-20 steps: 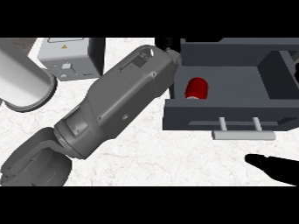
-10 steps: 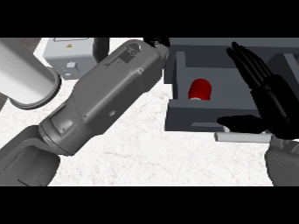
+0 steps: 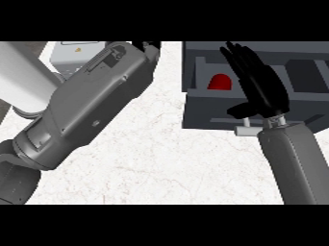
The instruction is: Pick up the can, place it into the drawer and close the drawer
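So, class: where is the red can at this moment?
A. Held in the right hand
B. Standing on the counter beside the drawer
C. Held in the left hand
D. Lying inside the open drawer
D: the red can lies inside the open drawer, partly hidden behind its front wall, while the right hand hovers beside it with straight fingers.

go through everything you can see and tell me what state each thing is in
Dark grey box-shaped drawer: open.
Red cylindrical can: lying inside the drawer.
Right black robot hand: open, fingers straight, over the drawer.
Left black robot hand: mostly hidden behind its forearm, fingers unclear.
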